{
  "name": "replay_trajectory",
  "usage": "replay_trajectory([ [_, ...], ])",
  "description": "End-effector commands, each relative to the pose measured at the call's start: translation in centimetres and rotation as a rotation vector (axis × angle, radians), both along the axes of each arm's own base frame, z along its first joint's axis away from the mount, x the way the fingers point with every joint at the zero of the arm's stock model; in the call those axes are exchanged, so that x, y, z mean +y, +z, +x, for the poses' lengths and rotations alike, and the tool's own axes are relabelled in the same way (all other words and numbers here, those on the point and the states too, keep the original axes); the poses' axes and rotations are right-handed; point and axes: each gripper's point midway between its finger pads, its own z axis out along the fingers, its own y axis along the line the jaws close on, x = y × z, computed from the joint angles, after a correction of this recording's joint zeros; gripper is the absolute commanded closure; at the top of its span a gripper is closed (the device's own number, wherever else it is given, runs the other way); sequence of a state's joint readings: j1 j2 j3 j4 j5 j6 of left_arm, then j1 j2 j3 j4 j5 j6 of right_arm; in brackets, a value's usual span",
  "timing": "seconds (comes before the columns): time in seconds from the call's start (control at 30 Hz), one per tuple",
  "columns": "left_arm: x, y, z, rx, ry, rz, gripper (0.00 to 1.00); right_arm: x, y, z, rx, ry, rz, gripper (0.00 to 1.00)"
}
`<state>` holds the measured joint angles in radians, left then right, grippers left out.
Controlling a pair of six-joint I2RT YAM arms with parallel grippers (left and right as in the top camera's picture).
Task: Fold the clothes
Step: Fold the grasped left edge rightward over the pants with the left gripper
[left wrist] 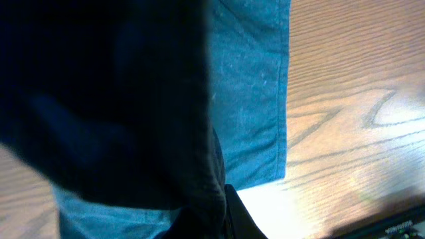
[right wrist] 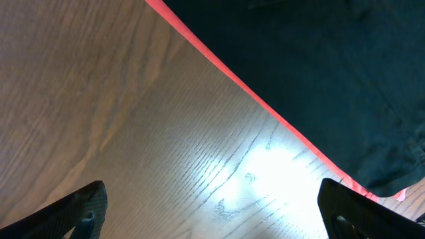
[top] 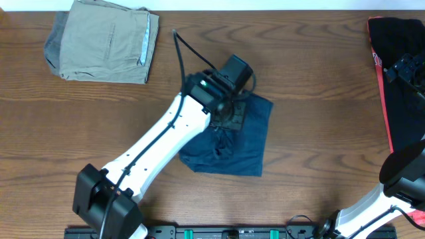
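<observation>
The dark blue shorts [top: 232,143] lie roughly folded near the middle of the table [top: 319,66], their cloth wrinkled and bunched towards the upper edge. The left gripper [top: 229,118] is raised over that bunched part. In the left wrist view dark cloth fills the space by the camera and hides the fingers, so I cannot tell whether they pinch it. The right gripper [right wrist: 212,209] hangs over the table's right edge with its fingers [right wrist: 83,209] spread wide and holding nothing, above bare wood beside a black garment [top: 398,99] with a red stripe. Folded tan shorts [top: 103,41] sit at the table's far left corner.
</observation>
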<state>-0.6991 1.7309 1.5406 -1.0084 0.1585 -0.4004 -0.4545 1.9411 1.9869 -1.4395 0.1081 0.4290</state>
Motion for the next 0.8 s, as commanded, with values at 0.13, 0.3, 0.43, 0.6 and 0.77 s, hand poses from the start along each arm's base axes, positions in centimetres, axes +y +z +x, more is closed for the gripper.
replay_trajectory([
  [0.13,-0.7,-3.4,-1.2,0.037,0.018,-0.007,0.93,-0.3,-0.1,0.0,0.002,-0.015,-0.005,0.01],
  [0.3,-0.4,-4.5,-1.5,0.05,0.017,0.004,0.57,-0.3,-0.1,0.0,0.002,-0.015,-0.005,0.01],
  [0.43,-0.6,-4.5,-1.7,0.059,0.012,-0.006,0.42,-0.3,-0.1,0.0,0.002,-0.015,-0.005,0.01],
  [0.6,-1.3,-4.2,-2.4,0.098,-0.014,-0.048,0.42,-0.3,-0.1,0.0,0.002,-0.015,-0.005,0.01],
  [0.77,-1.3,-4.2,-2.4,0.097,-0.013,-0.046,0.43,-0.3,-0.1,0.0,0.002,-0.015,-0.005,0.01],
])
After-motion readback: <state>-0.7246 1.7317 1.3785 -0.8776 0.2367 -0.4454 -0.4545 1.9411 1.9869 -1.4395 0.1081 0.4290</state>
